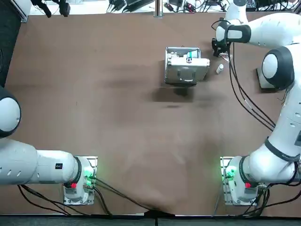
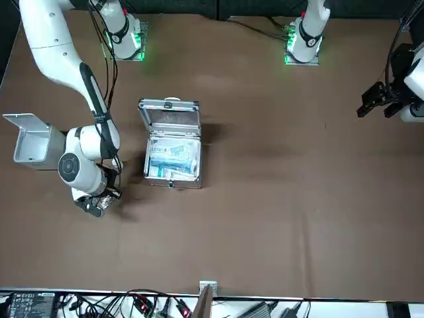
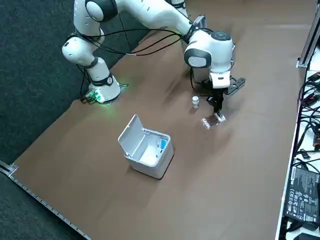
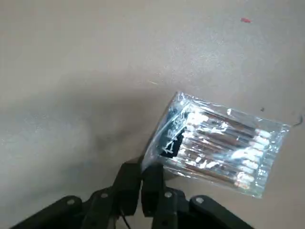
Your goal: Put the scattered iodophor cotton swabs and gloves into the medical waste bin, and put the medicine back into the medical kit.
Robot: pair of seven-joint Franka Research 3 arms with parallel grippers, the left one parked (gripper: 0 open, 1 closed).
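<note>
Pincer [image 4: 141,185] pinched narrow on corner of swab pack [image 4: 219,143], far right of counter [image 1: 117,117]. Corner grip leaves flat pack's other edges free. Bin [image 3: 152,167] further right with lid open, ready. Bottle [image 3: 195,102] upright just beside pack, kit [image 1: 186,71] open to its left.

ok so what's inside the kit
The open kit holds white and blue packets lying flat; whatever lies under them is covered. The small bottle stands outside it on the table, near the right gripper, which is shut on a corner of the swab packet.
</note>
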